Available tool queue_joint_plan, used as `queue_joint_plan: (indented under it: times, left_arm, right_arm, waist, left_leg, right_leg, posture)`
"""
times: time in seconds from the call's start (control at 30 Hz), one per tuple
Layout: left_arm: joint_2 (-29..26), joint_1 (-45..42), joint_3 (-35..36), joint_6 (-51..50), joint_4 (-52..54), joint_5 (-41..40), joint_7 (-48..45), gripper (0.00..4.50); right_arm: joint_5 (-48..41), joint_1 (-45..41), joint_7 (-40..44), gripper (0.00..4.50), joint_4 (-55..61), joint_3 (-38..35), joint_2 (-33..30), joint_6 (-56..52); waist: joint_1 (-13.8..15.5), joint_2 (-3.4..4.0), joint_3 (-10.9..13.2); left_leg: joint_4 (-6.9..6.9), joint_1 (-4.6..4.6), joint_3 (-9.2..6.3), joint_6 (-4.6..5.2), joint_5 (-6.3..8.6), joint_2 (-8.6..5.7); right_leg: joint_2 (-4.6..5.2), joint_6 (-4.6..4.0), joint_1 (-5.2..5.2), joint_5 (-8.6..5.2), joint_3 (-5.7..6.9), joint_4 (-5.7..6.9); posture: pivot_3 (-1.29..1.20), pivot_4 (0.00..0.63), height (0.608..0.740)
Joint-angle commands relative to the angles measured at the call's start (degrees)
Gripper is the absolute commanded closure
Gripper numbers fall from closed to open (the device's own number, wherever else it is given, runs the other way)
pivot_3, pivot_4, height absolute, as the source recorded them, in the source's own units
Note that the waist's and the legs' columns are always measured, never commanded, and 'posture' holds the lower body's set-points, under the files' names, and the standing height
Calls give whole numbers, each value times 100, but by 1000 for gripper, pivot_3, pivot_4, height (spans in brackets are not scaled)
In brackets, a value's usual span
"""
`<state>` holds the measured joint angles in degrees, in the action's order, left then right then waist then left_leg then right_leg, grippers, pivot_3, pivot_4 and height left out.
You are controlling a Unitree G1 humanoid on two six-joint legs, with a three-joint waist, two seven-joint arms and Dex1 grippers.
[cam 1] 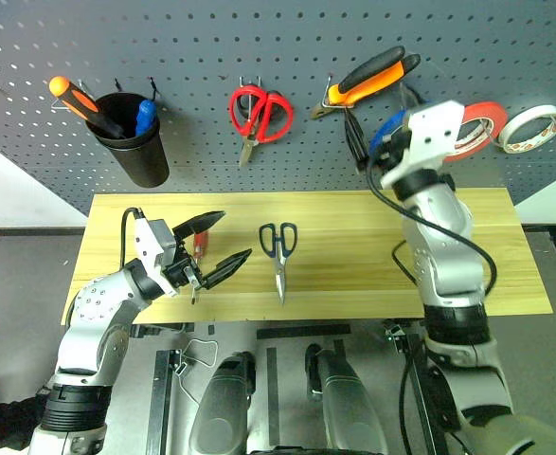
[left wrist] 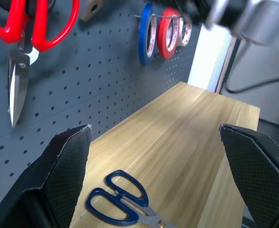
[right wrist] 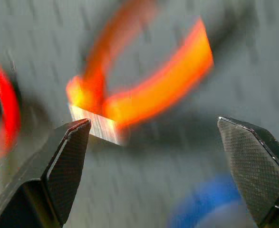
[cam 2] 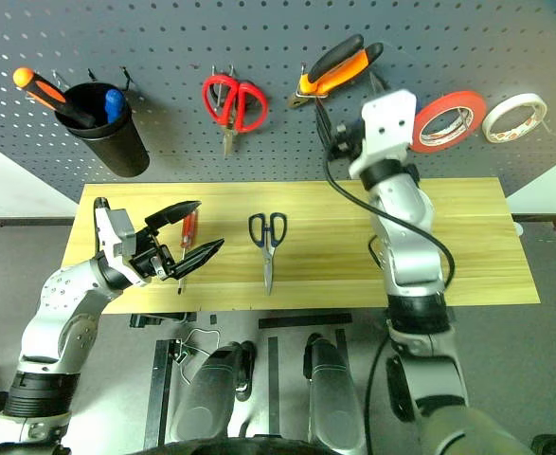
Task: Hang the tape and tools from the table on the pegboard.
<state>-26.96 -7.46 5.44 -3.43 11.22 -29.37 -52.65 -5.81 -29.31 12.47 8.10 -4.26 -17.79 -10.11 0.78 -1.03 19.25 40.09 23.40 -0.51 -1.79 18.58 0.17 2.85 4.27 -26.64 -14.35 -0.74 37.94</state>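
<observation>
Left end effector [cam 1: 213, 245] gapes empty above the table [cam 1: 353, 275]; right end effector [right wrist: 163, 175] likewise; no readable lettering.

Workshop or robot lab: grey pegboard [cam 1: 259, 47] wall with hooks holding red scissors [cam 1: 260, 116], pliers [cam 1: 367, 81], tape rolls [cam 1: 533, 128], a black cup [cam 1: 135, 142] of screwdrivers, above a plain wooden table [cam 1: 353, 256].

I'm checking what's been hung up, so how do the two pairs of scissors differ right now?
The red-handled scissors hang on the pegboard, while the blue-handled scissors lie flat on the table. The red handles look larger and bright; the blue ones are smaller and dark. Both point blades down and are closed.
</observation>
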Motion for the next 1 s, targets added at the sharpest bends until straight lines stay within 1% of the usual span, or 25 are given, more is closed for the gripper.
queue_joint_plan:
  times: [0.03,0.13,0.33,0.53,0.6,0.67,0.73,0.8,0.87,0.9,1.0]
  left_arm:
    - [-13,17,65,125,52,-17,-45,0]
    - [18,11,55,156,30,-1,-31,0]
    - [38,48,37,176,20,5,-38,0]
    - [-152,424,238,71,325,-148,-96,0]
    - [-217,532,332,19,387,-221,-98,0]
    - [-324,735,526,-161,486,-329,8,0]
    - [-367,954,687,-439,487,-308,328,0]
    - [-294,1069,508,-794,529,73,915,0]
    - [-58,1017,261,-1110,600,470,1636,0]
    - [113,938,157,-1234,650,514,1882,0]
    - [484,704,-224,-1502,758,654,2228,0]
  right_arm:
    - [-97,274,91,28,670,-317,-254,-218]
    - [-105,589,81,28,943,-459,-368,-438]
    - [-75,778,66,28,1202,-556,-426,-674]
    - [-263,960,267,28,1405,-595,-479,-874]
    - [-434,1049,366,28,1490,-625,-479,-997]
    - [-1113,1396,1003,28,1894,-559,-653,-1451]
    - [-1725,1842,1629,28,2430,-410,-944,-1925]
    - [-2043,2085,1914,28,2738,-307,-1165,-2198]
    - [-2174,2168,1964,28,2862,-253,-1245,-2331]
    - [-2195,2176,1940,28,2898,-224,-1245,-2378]
    - [-2261,2148,1855,28,2968,-144,-1191,-2479]
  waist:
    - [-31,0,0]
    - [-51,-1,-2]
    - [-60,-1,-2]
    - [-58,-2,-3]
    - [-54,-1,-3]
    - [-45,-2,-4]
    - [-21,1,-5]
    - [-18,0,-6]
    - [-18,0,-6]
    - [-14,-1,-6]
    - [1,-19,-17]
  left_leg:
    - [0,0,1,0,0,0]
    - [-1,-8,6,12,7,12]
    - [3,-14,10,9,4,13]
    - [1,-13,10,10,5,14]
    - [1,-13,9,10,5,14]
    - [2,-13,9,10,5,14]
    - [1,-13,4,12,6,15]
    - [-1,-13,2,18,9,16]
    - [3,-18,4,19,10,12]
    - [5,-25,4,20,10,10]
    - [6,-51,2,26,7,4]
  right_leg:
    - [-1,0,-2,0,-1,0]
    - [-11,0,-3,0,-4,1]
    - [-14,-1,-2,1,-11,14]
    - [-14,-2,-3,1,-10,11]
    - [-14,-2,-3,1,-10,10]
    - [-13,-2,-2,1,-10,12]
    - [-12,-2,0,1,-12,9]
    - [-13,-2,3,1,-12,4]
    - [-10,-1,10,1,-13,3]
    - [-9,4,19,4,-12,3]
    - [-9,11,50,9,-11,3]
  posture:
    - [99,276,740]
    - [92,277,740]
    - [86,277,740]
    - [85,275,740]
    - [84,274,740]
    - [87,275,740]
    - [87,278,740]
    - [88,281,740]
    - [90,283,740]
    - [90,284,740]
    - [93,287,740]
